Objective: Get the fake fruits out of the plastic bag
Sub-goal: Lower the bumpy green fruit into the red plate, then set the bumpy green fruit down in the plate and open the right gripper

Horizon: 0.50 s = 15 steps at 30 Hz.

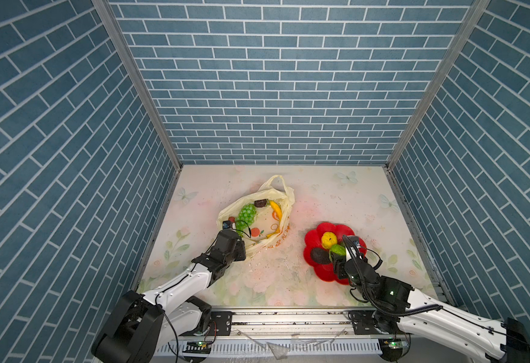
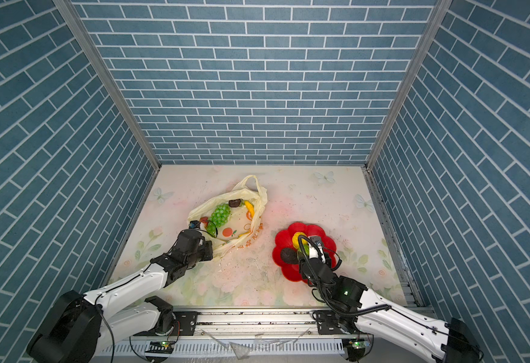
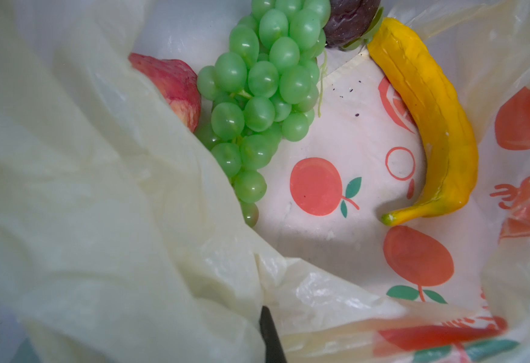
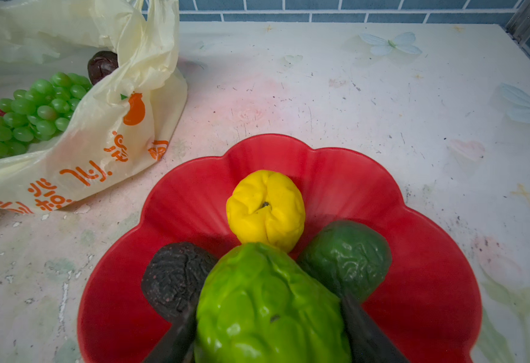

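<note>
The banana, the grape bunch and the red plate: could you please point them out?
banana point(image 3: 439, 125), left wrist view, middle of its body
grape bunch point(image 3: 263, 78), left wrist view, a central grape
red plate point(image 4: 430, 251), right wrist view, bare inner wall

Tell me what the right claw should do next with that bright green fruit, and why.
Probably open the right claw and let the bright green fruit settle onto the red plate. It is gripped over the plate, beside the yellow fruit, dark brown fruit and dark green fruit; the grape bunch and banana wait in the plastic bag.
</note>
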Tool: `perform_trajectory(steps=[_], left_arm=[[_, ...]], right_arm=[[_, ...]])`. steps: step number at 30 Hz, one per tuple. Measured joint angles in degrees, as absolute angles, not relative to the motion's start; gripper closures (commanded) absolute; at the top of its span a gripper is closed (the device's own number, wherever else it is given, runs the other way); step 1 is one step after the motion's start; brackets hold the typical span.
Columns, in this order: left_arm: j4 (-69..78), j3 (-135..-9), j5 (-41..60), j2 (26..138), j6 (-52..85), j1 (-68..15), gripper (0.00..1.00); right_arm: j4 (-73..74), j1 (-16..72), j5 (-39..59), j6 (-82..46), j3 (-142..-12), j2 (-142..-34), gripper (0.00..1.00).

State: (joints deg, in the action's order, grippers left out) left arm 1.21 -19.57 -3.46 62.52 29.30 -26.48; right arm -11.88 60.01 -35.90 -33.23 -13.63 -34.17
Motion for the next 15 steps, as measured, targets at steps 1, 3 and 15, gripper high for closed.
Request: perform_trajectory(steps=[1,3,15], left_arm=[[1.23,-19.57,-3.46,62.61,29.28,-26.48,1.0],[1.19,-19.57,-3.46,62.76,29.28,-26.48,1.0],[1.19,-19.57,-4.1,62.74,29.17,-26.48,1.0]], right_arm=[[-11.51,60.14,-36.51,-33.32,-13.39,-34.17,0.55],[-10.28,60.34,-37.78,-33.58,-12.56,-34.2,0.55],[-1.08,60.55,-41.15,-33.21,-9.3,-38.89,0.52]])
